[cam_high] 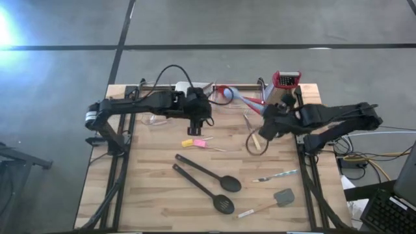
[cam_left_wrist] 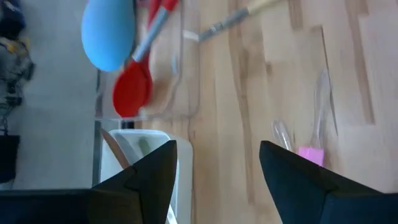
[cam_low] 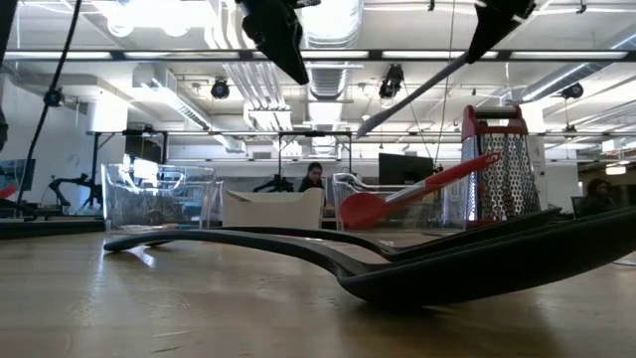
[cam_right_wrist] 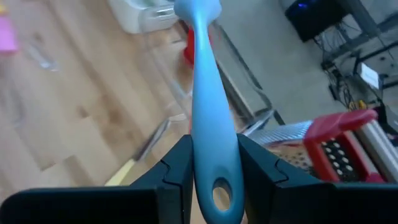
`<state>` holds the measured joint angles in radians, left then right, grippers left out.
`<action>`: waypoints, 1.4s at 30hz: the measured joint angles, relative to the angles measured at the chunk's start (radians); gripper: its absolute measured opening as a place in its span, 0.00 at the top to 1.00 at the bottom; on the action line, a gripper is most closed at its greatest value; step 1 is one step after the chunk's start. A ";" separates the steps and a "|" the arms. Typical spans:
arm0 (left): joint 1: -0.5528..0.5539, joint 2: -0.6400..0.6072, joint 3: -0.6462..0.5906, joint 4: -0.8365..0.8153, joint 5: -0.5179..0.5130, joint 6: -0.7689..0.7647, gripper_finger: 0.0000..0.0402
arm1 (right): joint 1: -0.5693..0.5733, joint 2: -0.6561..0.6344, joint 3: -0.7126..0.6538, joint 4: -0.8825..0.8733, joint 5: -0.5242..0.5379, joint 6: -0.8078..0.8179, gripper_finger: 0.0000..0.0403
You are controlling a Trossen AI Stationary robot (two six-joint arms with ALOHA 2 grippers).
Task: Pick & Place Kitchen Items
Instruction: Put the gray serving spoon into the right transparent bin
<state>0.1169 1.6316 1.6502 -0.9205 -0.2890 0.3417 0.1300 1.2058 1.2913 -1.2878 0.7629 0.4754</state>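
My right gripper [cam_right_wrist: 214, 149] is shut on a light-blue spoon [cam_right_wrist: 202, 81] and hangs at the table's far right [cam_high: 268, 117]. The spoon's head [cam_left_wrist: 109, 34] hovers over a clear container [cam_left_wrist: 180, 68], where a red spoon [cam_low: 397, 199] lies slanting. My left gripper [cam_left_wrist: 217, 146] is open and holds nothing; it hangs above the far middle [cam_high: 200, 122], near the white tray [cam_left_wrist: 140, 149]. Two black spoons [cam_high: 208, 172] [cam_high: 205, 190], a grey spatula [cam_high: 283, 196] and pink and yellow pieces [cam_high: 190, 142] lie flat on the table. My right gripper pinches the blue spoon's handle [cam_right_wrist: 211, 134] between its two fingers, near the free end with the hanging hole [cam_right_wrist: 217, 194]. The handle runs forward along the fingers, which slant down from the table's right. The spoon is lifted clear, its head [cam_low: 365, 129] lower than the handle.
The red-topped metal grater [cam_high: 286, 80] stands at the far right, just behind my right arm. A wooden-handled knife with a thin metal blade lies under my right gripper. A metal utensil [cam_high: 276, 175] lies near the right edge.
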 joint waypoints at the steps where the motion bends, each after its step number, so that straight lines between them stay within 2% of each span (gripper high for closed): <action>1: 0.000 -0.017 -0.022 0.037 0.000 -0.002 0.42 | -0.024 -0.014 -0.009 0.014 -0.001 -0.024 0.80; 4: 0.001 -0.055 -0.082 0.123 0.000 -0.008 0.42 | -0.101 -0.047 -0.048 0.115 -0.052 -0.147 0.80; 8: 0.001 -0.103 -0.160 0.216 0.000 -0.032 0.42 | -0.232 -0.088 -0.116 0.262 -0.212 -0.314 0.80; 14: 0.001 -0.195 -0.281 0.354 0.000 -0.047 0.42 | -0.417 -0.154 -0.226 0.333 -0.369 -0.412 0.80; 19: 0.001 -0.261 -0.369 0.489 0.000 -0.043 0.42 | -0.527 -0.186 -0.318 0.497 -0.524 -0.510 0.80; 25: 0.001 -0.297 -0.428 0.570 0.000 -0.039 0.42 | -0.639 -0.138 -0.370 0.539 -0.570 -0.582 0.80; 30: 0.001 -0.297 -0.428 0.571 0.000 -0.040 0.42 | -0.713 -0.070 -0.372 0.596 -0.661 -0.615 0.80; 42: 0.001 -0.296 -0.428 0.569 -0.001 -0.050 0.42 | -0.773 0.103 -0.358 0.616 -0.696 -0.647 0.80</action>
<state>0.1181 1.3354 1.2217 -0.3511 -0.2896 0.2917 -0.6431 1.3086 0.9337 -0.6718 0.0666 -0.1715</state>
